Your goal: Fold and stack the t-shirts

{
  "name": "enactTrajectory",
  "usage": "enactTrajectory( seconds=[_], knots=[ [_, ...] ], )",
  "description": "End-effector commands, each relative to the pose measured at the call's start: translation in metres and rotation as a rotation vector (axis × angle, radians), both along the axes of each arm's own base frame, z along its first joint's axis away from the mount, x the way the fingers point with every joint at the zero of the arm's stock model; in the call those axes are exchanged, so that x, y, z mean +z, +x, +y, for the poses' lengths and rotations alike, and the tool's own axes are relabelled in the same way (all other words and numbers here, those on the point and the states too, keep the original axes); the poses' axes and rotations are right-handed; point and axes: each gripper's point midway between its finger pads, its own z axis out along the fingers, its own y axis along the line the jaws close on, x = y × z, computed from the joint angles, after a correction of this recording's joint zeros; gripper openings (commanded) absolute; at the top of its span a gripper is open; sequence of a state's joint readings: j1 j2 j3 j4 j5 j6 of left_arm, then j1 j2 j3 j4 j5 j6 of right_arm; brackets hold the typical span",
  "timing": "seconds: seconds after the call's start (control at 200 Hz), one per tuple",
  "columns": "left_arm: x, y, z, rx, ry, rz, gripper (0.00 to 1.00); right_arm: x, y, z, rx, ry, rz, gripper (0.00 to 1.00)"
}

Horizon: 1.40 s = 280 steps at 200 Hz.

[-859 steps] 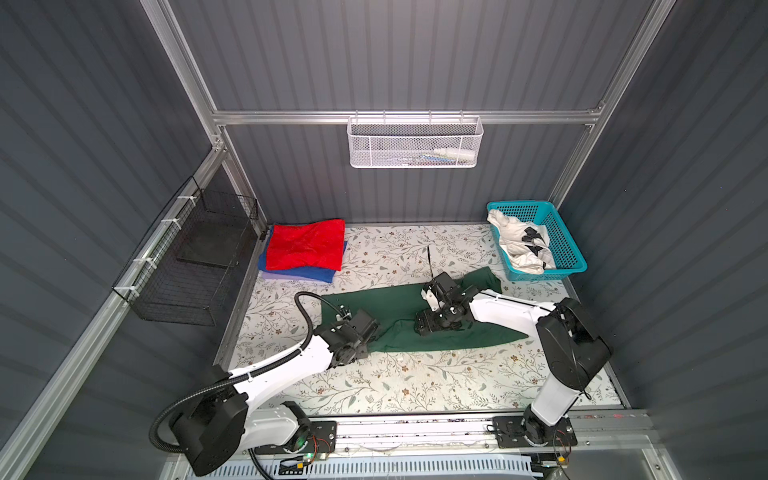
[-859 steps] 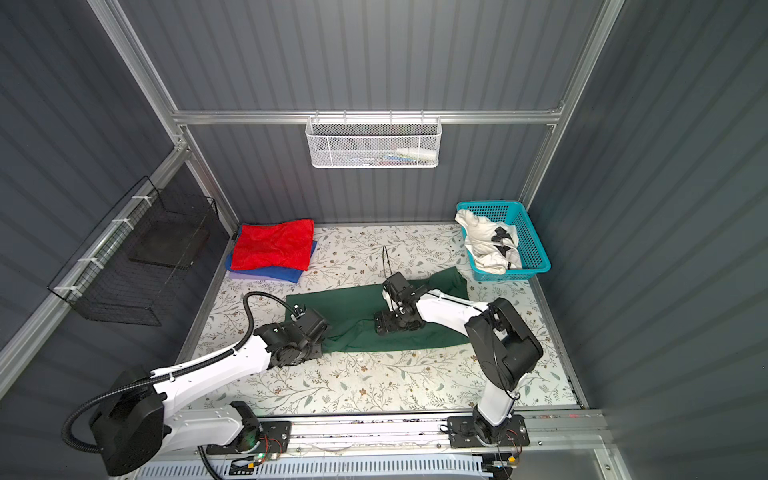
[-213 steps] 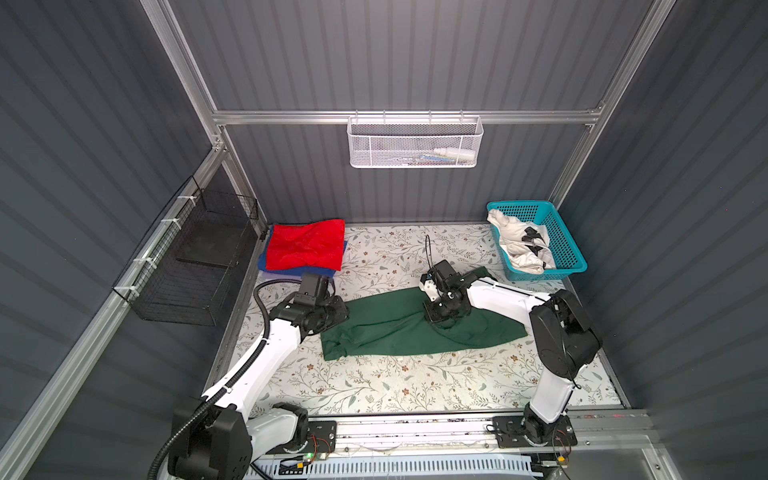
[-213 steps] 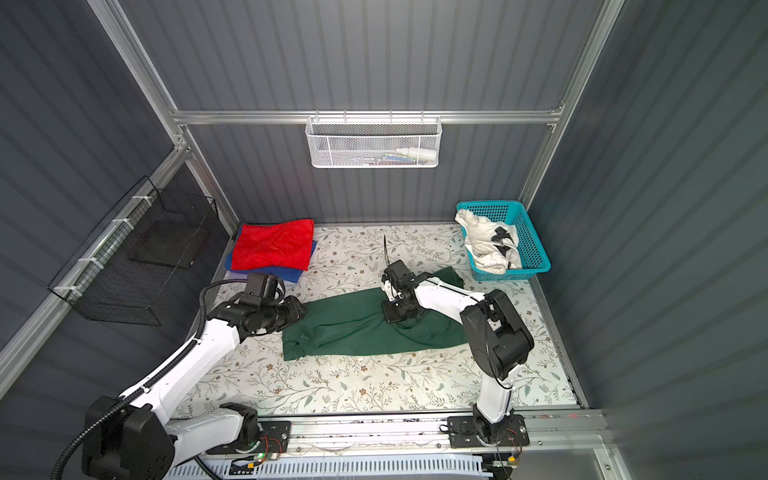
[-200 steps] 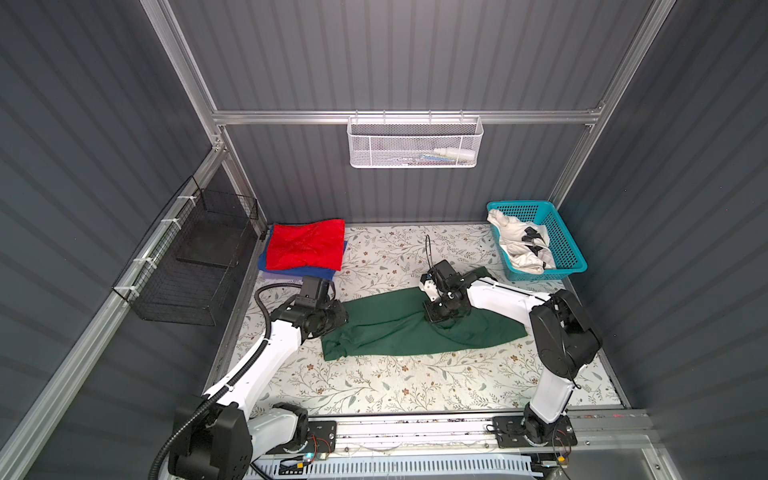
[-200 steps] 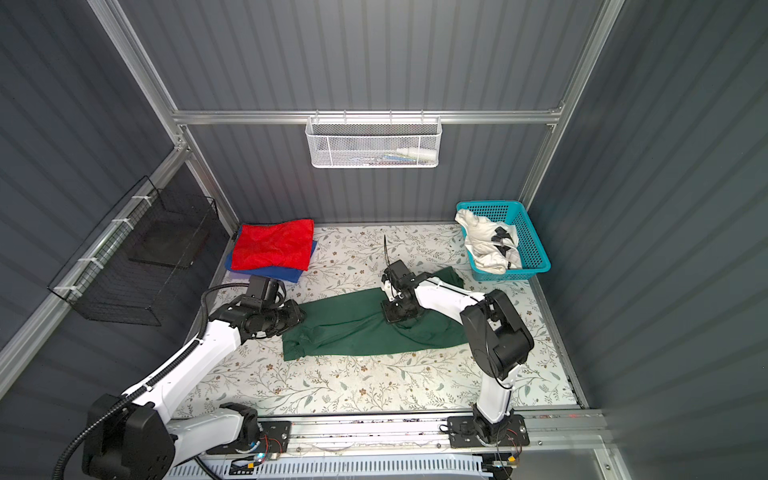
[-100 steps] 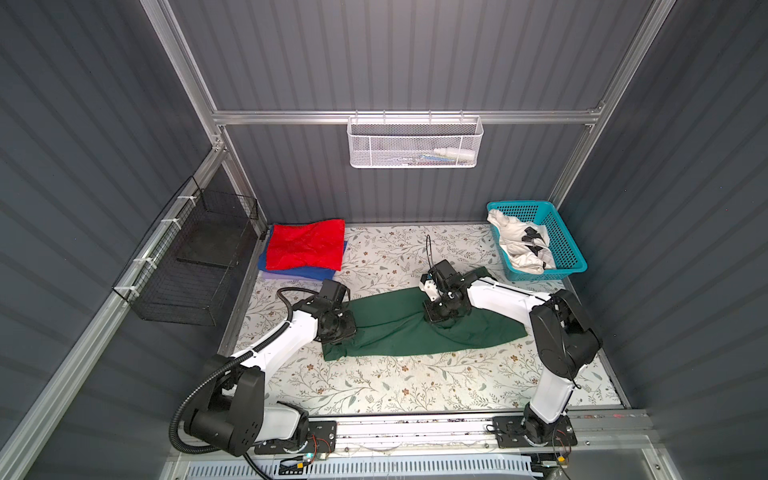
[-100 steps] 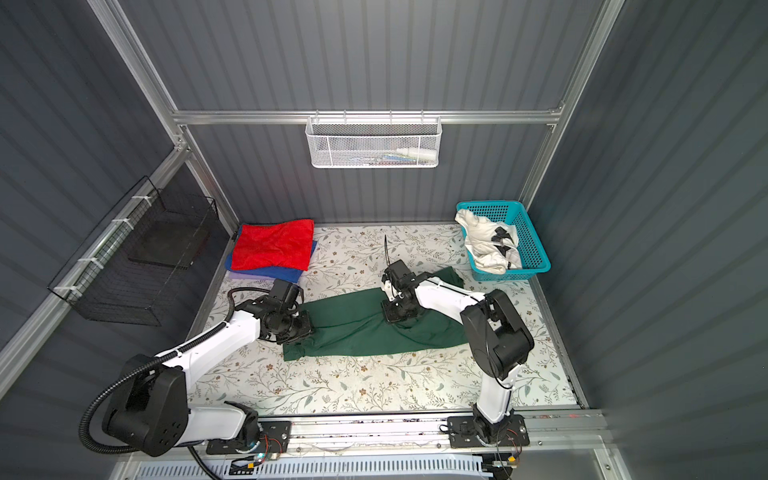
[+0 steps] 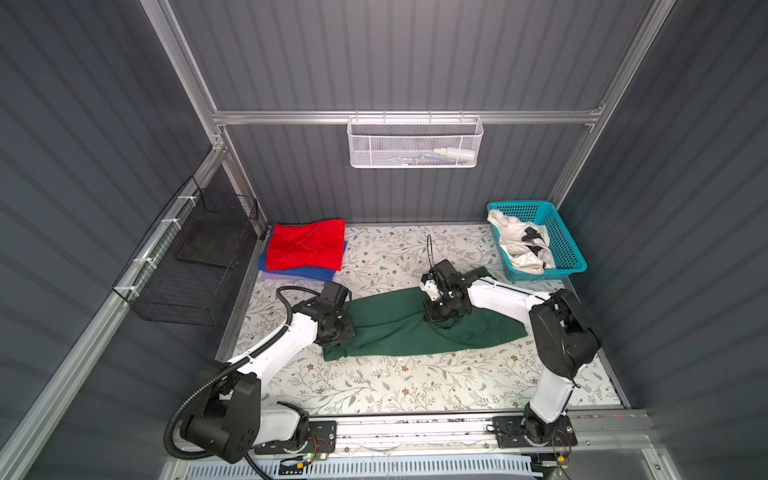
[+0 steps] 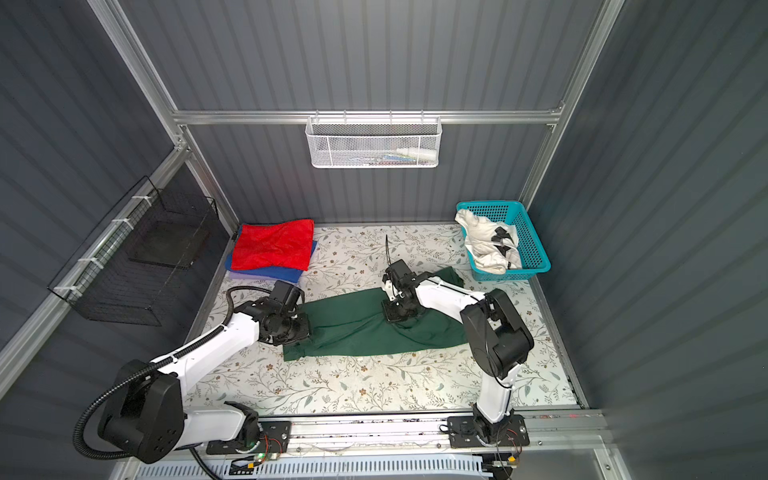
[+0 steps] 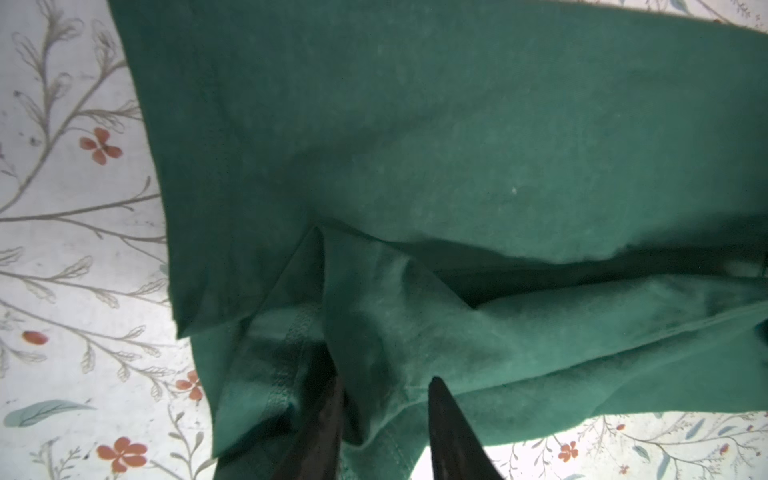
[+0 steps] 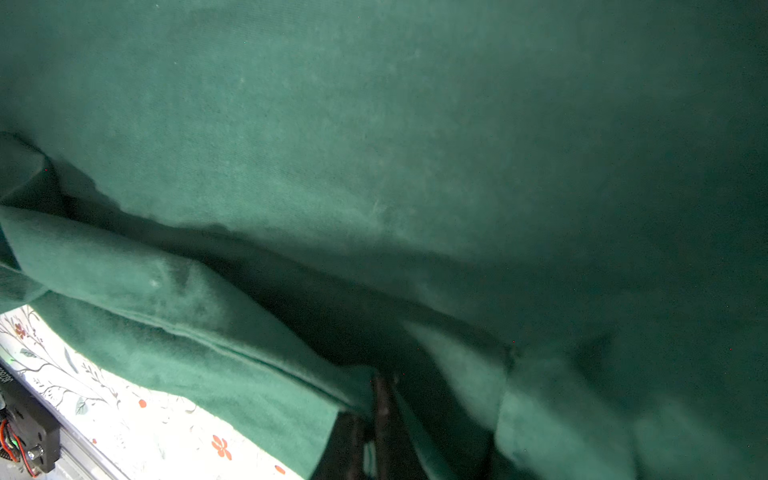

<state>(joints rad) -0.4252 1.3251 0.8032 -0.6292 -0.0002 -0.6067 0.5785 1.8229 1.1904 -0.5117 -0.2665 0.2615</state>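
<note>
Top views both show the dark green t-shirt [image 9: 399, 332] as a long band on the flowered table [image 9: 395, 386], its long axis running left to right across the middle, the right end angled slightly toward the back wall.

The left gripper [image 11: 386, 382] is down on the band's left end. The right gripper [image 9: 440, 320] sits about halfway along, in the middle of its width, where the cloth puckers toward it. The next fold, I judge, depends on this: each arm has its own part of the band, and the left arm alone has the free end.

The left wrist view shows what the arm hides from above. Two dark fingers [image 11: 449, 419] stand partly apart with a raised ridge of stitched hem between them, several layers deep. Whether they already pinch it I cannot tell.

The right wrist view fills with green. Its jaws are closed together on a fold of the shirt.

Only the top views show the rest. A red t-shirt [image 9: 305, 245] lies folded on a blue t-shirt [image 9: 299, 272] at the far left corner, nearer the left arm. A white t-shirt [image 9: 521, 245] is crumpled in the turquoise basket [image 9: 569, 249] at the far right.
</note>
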Motion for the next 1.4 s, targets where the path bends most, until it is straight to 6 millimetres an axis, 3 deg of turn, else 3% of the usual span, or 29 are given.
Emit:
enactTrajectory(
  seconds=[0.0,0.26,0.365,0.465,0.585,0.695,0.916,1.176,1.396],
  knots=[
    [-0.001,-0.001,0.006,-0.021,0.055,0.007,0.35,-0.002,0.003,0.002,-0.004,0.008,0.007,0.09],
    [-0.008,0.006,0.006,-0.036,0.083,0.008,0.29,-0.002,0.003,0.002,-0.003,0.013,0.009,0.09],
    [-0.009,0.009,0.004,-0.039,0.08,0.003,0.18,-0.002,0.003,0.002,-0.001,0.014,0.009,0.09],
    [-0.009,0.014,0.0,-0.044,0.07,0.003,0.0,-0.003,0.003,0.001,-0.003,0.012,0.009,0.09],
    [-0.009,0.016,-0.007,-0.062,0.055,0.032,0.0,-0.003,0.004,-0.002,-0.007,-0.011,0.003,0.08],
    [0.004,0.013,-0.005,-0.063,0.056,0.037,0.0,0.002,-0.001,-0.004,0.007,-0.011,0.005,0.07],
    [0.047,-0.02,0.009,-0.056,0.051,0.041,0.0,0.002,-0.029,-0.015,0.04,-0.033,0.037,0.07],
    [0.056,-0.075,0.028,-0.014,0.035,0.12,0.0,0.008,-0.071,-0.023,0.106,-0.052,0.076,0.08],
    [0.079,-0.107,0.039,0.024,0.012,0.151,0.0,0.016,-0.09,-0.023,0.149,-0.069,0.102,0.07]
  ],
)
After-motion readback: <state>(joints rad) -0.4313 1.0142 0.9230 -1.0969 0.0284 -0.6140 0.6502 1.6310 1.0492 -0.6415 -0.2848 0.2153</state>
